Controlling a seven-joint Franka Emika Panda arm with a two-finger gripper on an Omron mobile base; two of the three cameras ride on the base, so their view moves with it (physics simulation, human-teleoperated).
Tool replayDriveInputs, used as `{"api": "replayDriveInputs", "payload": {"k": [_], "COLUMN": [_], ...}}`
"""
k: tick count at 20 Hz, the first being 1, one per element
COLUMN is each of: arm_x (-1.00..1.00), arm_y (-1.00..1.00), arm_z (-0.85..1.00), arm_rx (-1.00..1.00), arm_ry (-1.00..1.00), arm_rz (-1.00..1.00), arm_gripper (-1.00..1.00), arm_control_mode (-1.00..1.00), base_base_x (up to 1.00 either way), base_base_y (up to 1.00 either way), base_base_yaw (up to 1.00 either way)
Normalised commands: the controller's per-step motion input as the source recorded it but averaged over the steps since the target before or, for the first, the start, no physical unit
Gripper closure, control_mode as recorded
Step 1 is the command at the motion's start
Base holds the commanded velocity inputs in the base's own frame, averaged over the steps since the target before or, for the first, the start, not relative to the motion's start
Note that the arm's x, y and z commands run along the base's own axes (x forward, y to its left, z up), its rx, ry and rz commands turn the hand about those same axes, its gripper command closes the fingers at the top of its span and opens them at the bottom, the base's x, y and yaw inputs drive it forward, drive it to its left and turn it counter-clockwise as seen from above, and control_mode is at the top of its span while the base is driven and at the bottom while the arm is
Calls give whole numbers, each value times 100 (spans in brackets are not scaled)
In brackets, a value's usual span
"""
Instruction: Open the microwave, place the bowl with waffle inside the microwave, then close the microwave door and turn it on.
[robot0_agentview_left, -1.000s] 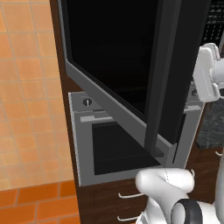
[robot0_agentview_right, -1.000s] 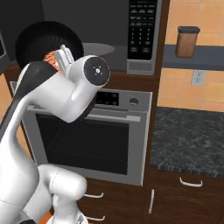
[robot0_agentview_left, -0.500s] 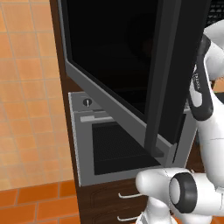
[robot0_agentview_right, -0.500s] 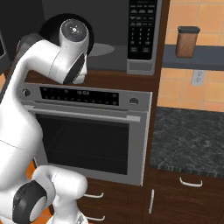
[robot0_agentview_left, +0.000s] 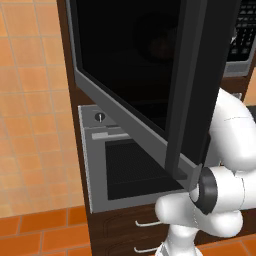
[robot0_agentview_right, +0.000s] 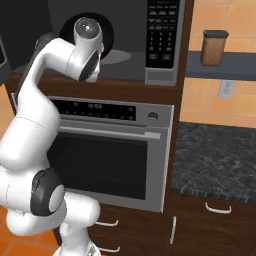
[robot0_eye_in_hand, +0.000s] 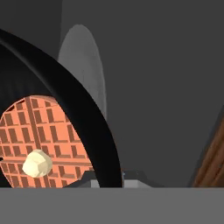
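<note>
- Hand view puts the bowl (robot0_eye_in_hand: 94, 131) right up against my camera: its black rim curves across the left half, with the waffle (robot0_eye_in_hand: 43, 140) lying flat inside and a pale pat of what looks like butter (robot0_eye_in_hand: 37, 163) on it.
- Behind the bowl I see dull grey walls and a pale round turntable (robot0_eye_in_hand: 85, 65), so I judge the bowl is already within the microwave (robot0_agentview_right: 125, 45) cavity, or at its mouth.
- I cannot tell whether the bowl rests on the cavity floor or hangs from my hand; its underside is hidden.
- Right base view has the arm reaching up into the open cavity, with a glimpse of orange at the wrist where the bowl should be.
- State of the jaws: closed on the bowl. The fingertips show on either side of the bowl's rim, pinching it.
- Left base view shows the microwave door (robot0_agentview_left: 145, 85) swung wide open toward me, its dark bar handle (robot0_agentview_left: 185, 90) at the near edge.
- Done, as I read it: door opened, bowl carried to the cavity.
- Left to do: confirm the bowl is set down, let go, draw the arm clear, shut the door, then press a start button on the keypad (robot0_agentview_right: 162, 37).
- The oven (robot0_agentview_right: 110, 150) below plays no part.
</note>
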Motion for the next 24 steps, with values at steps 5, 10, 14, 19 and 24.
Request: {"api": "replayDriveInputs", "payload": {"k": [5, 10, 14, 19, 24], "arm_x": [88, 56, 43, 24, -8], "arm_y": [24, 15, 24, 27, 13], "arm_z": [-6, -34, -47, -29, -4], "arm_rx": [0, 0, 0, 4, 6], "arm_ry": [6, 7, 1, -6, -7], "arm_rz": [3, -1, 0, 3, 15], "arm_gripper": [100, 100, -100, -100, -100], "arm_control_mode": [-100, -100, -100, -100, -100], "base_base_x": [0, 0, 0, 0, 0], "base_base_y": [0, 0, 0, 0, 0], "base_base_yaw": [0, 0, 0, 0, 0]}}
